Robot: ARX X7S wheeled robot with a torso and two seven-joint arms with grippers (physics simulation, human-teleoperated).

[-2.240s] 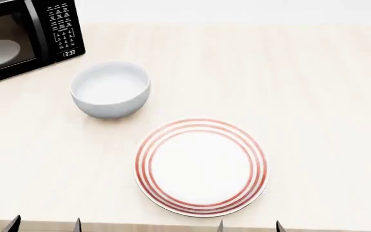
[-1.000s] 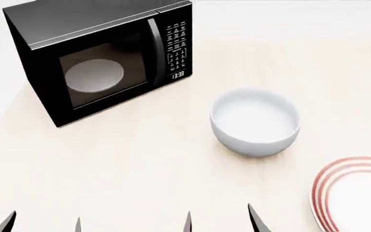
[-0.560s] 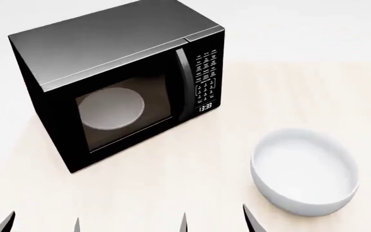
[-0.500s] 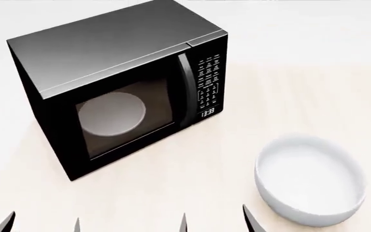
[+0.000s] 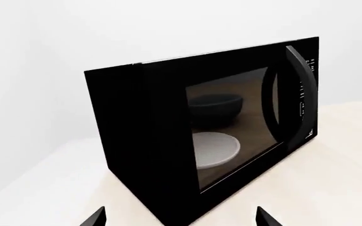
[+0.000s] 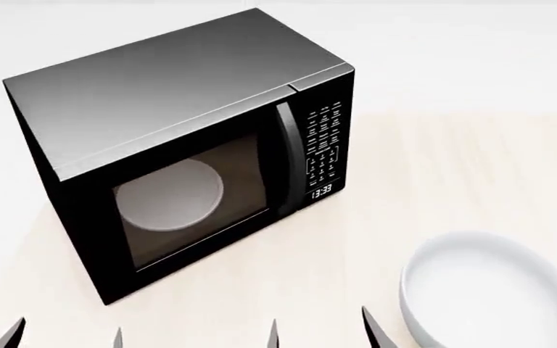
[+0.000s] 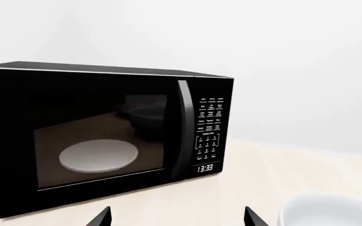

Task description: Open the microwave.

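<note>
Both grippers, left gripper [image 6: 66, 335] and right gripper [image 6: 319, 330], sit spread apart and empty at six o'clock, white bowl [image 6: 492, 293] at four o'clock on the table [image 6: 434, 174], and the microwave [image 6: 182, 152], door closed, stands beyond at eleven o'clock.

a pale, light-wood surface [image 6: 472, 167] carries two things. the microwave [image 6: 177, 167] stands directly on it toward the left side and the far edge, turned at an angle so its door corner points toward the near edge, door shut, with the white turntable plate [image 6: 169, 194] showing behind the glass. a white bowl [image 6: 492, 293] sits on the surface near the right of the near edge, well apart from the microwave, open side up.
</note>
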